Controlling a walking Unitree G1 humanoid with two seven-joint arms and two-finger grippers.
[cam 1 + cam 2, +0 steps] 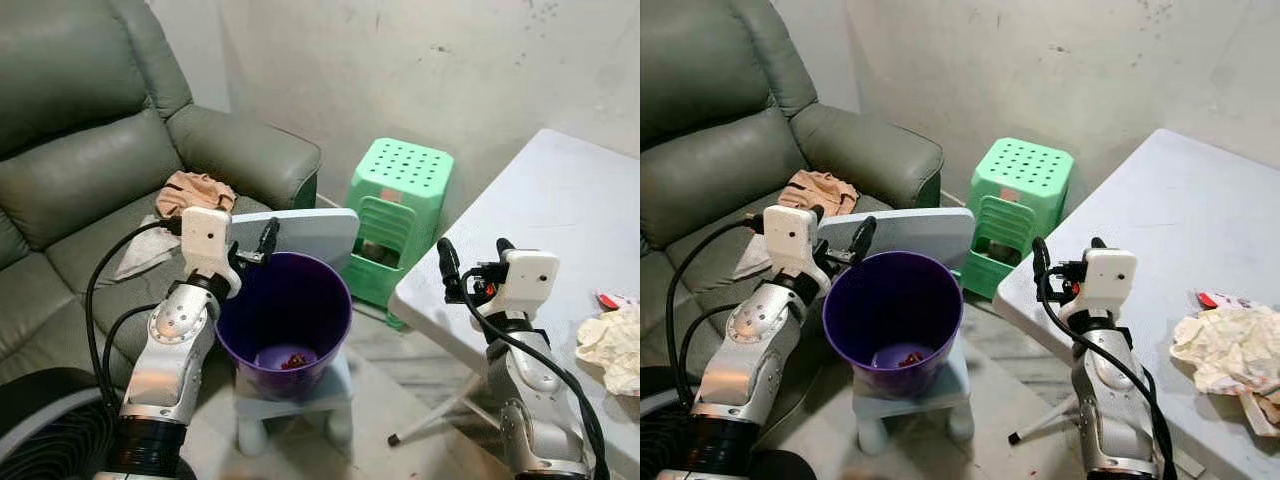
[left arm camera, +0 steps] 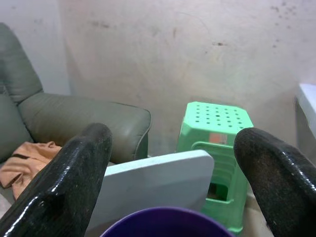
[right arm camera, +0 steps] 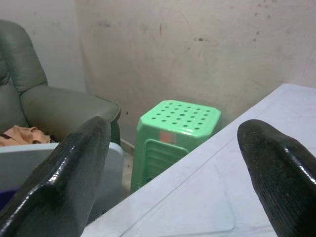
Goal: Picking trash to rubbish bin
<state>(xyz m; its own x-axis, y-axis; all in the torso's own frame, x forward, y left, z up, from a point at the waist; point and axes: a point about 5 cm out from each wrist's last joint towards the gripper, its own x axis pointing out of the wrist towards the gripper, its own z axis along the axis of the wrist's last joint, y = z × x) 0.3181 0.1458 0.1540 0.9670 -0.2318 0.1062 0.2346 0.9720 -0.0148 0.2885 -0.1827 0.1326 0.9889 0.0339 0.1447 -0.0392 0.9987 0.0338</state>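
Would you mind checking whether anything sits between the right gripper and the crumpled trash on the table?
Nothing visible does. The right gripper hovers open above the white table's near edge, and the crumpled trash lies further along the same surface to its right, with bare tabletop between them.

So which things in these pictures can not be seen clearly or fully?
- Crumpled trash on the table: cut by the left eye view's edge.
- Small reddish bits in the purple bin: too small to identify.
- Blue stool: mostly hidden under the bin.
- Dark round object, bottom-left corner: cut off.
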